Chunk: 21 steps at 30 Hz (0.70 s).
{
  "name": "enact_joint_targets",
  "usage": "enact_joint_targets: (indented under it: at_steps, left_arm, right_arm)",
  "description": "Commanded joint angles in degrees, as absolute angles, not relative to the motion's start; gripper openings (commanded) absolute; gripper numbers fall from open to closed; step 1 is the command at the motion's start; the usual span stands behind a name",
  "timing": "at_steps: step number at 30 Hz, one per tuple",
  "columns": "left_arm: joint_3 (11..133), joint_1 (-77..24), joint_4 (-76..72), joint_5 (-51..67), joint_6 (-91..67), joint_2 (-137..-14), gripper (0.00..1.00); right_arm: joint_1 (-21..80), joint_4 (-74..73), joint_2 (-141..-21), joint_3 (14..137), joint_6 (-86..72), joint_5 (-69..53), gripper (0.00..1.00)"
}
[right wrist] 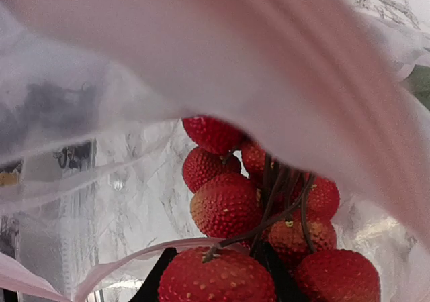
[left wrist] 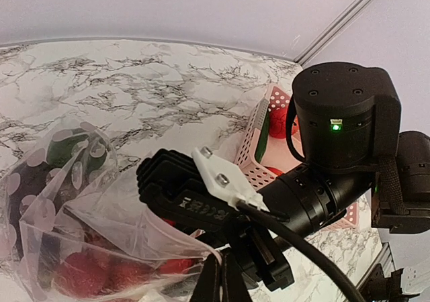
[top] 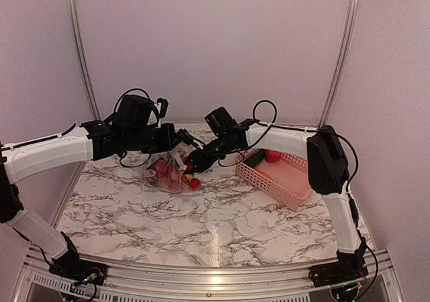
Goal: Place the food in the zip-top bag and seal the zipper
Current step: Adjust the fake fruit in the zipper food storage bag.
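Observation:
The clear zip-top bag (top: 169, 173) lies at the back middle of the marble table, holding red fruits (left wrist: 80, 272), a dark eggplant (left wrist: 25, 189) and a green piece (left wrist: 64, 151). My left gripper (left wrist: 225, 283) is shut on the bag's mouth edge and lifts it. My right gripper (top: 193, 164) is at the bag's mouth, shut on the cluster of small red balls (right wrist: 248, 215). In the right wrist view the cluster hangs inside the crinkly plastic (right wrist: 94, 80), with the mouth edge (right wrist: 121, 258) just below it. One red ball (top: 195, 183) shows at the bag's right side.
The pink basket (top: 287, 176) stands right of the bag with a red fruit (top: 273, 156) and a green piece (top: 254, 158) in its far end; it also shows in the left wrist view (left wrist: 259, 131). Metal rails frame the back wall.

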<state>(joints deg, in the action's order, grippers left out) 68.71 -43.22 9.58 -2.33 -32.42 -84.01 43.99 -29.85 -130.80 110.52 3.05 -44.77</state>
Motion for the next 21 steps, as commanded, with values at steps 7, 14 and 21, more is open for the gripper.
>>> enact_joint_targets:
  at_steps: [7,14,21]
  left_arm:
    - [69.7,-43.8,9.3,1.6,-34.5,-88.7,0.0]
    - [68.1,-43.6,11.1,-5.0,-35.2,-86.4,0.0]
    - [67.7,-42.2,13.4,-8.6,-33.1,-85.0,0.0]
  right_arm:
    - [45.1,-27.1,-135.2,118.4,-6.9,-45.3,0.29]
    - [44.2,-31.7,-130.2,111.8,-0.3,-47.8,0.58]
    - [39.8,-29.8,-119.1,102.3,3.4,-46.6,0.62]
